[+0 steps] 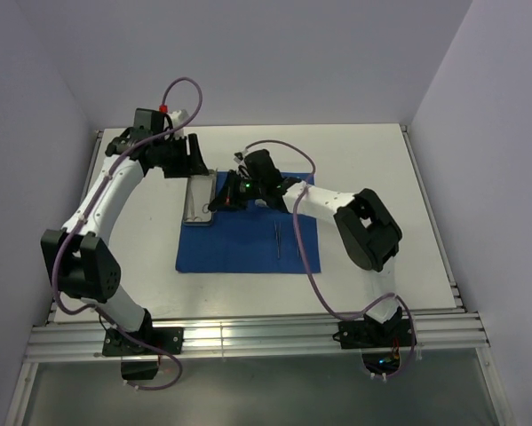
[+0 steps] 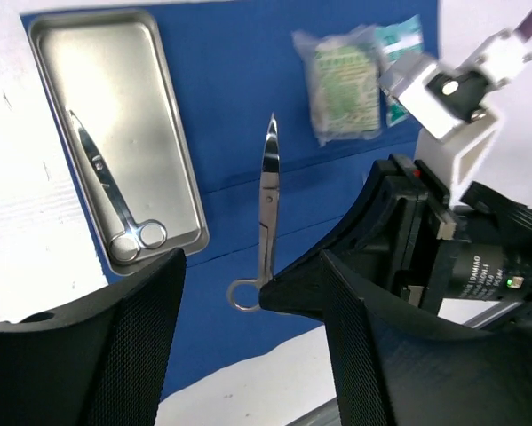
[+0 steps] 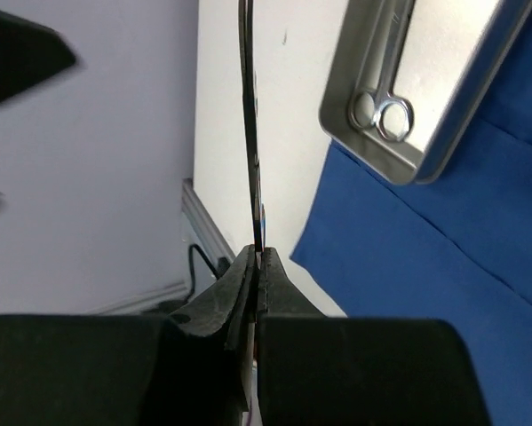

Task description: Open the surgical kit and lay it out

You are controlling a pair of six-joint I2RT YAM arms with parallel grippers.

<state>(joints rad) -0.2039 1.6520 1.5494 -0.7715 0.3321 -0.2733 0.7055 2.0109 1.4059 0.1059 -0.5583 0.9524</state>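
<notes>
Well, the white tabletop (image 1: 372, 169) carries the blue cloth (image 1: 239, 253), spread flat. At its far left corner sits the steel tray (image 2: 141, 53), partly on the cloth. The left tool (image 2: 250, 266) hangs released nearby. The right tool (image 3: 257, 257) is clenched on one pair of scissors (image 2: 267, 204) over the cloth. Two packets (image 2: 345, 84) lie on the cloth beside it. The other scissors (image 2: 115, 195) lie in the tray, and two tweezers (image 1: 277, 240) lie mid-cloth.
</notes>
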